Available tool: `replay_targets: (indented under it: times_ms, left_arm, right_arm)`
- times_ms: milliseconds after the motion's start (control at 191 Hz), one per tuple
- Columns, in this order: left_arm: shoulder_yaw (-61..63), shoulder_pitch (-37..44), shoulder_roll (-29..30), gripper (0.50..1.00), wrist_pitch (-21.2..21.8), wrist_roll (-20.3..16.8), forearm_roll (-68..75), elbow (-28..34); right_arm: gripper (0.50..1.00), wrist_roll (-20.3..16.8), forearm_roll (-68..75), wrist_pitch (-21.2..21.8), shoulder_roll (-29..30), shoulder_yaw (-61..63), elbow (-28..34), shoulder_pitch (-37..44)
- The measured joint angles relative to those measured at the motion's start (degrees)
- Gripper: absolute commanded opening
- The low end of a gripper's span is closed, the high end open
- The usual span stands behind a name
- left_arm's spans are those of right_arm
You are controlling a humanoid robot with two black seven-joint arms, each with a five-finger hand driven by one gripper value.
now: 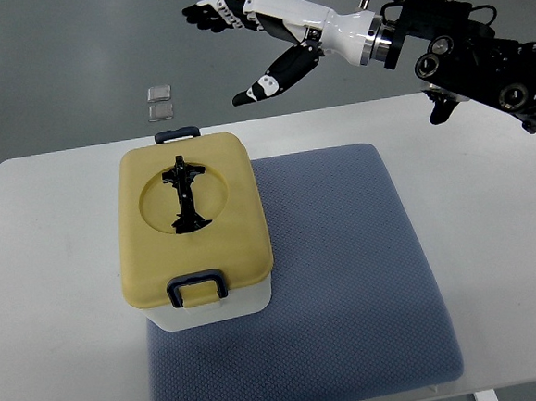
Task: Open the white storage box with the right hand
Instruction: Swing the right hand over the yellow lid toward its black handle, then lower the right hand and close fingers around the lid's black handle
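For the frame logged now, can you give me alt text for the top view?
A white storage box with a closed yellow lid sits on a blue-grey mat on a white table. The robot's right hand hovers open beyond the table's far edge, touching nothing.

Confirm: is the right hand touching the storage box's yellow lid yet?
Apart. The top view shows the right hand, fingers spread, out past the table's far edge, with bare table separating it from the yellow lid.

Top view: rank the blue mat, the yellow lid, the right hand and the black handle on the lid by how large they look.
1. Blue mat
2. Yellow lid
3. Right hand, though it is raised toward the camera, so it may look larger than it is
4. Black handle, clearly smallest
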Motion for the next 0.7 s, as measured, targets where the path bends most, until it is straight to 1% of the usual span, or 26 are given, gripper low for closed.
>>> replay_targets:
  times_ms: [115,257,361,539,665,702]
  left_arm:
    - [0.01,-0.01,0.00,1.000,0.00,0.00,0.00,0.00]
    - [0.01,-0.01,0.00,1.000,0.00,0.00,0.00,0.00]
    - [0.01,-0.01,0.00,1.000,0.00,0.00,0.00,0.00]
    - [0.01,-0.01,0.00,1.000,0.00,0.00,0.00,0.00]
    - [0.02,-0.01,0.00,1.000,0.00,0.00,0.00,0.00]
    - [0.01,-0.01,0.00,1.000,0.00,0.00,0.00,0.00]
  right_arm:
    - [0.928,0.00,-9.56,0.36,1.78,-2.07,0.77,3.39]
    - [0.926,0.00,-17.72,0.74,4.61,-5.95,0.93,7.06]
    - [0.926,0.00,-21.04,0.84,6.02,-8.91,1.87,9.67]
    - [0.919,0.00,-25.51,0.88,6.47,-12.59,5.06,13.42]
    - [0.909,0.00,-28.33,0.85,7.82,-14.50,5.68,15.22]
    - [0.897,0.00,-29.01,0.75,8.52,-15.22,5.71,15.63]
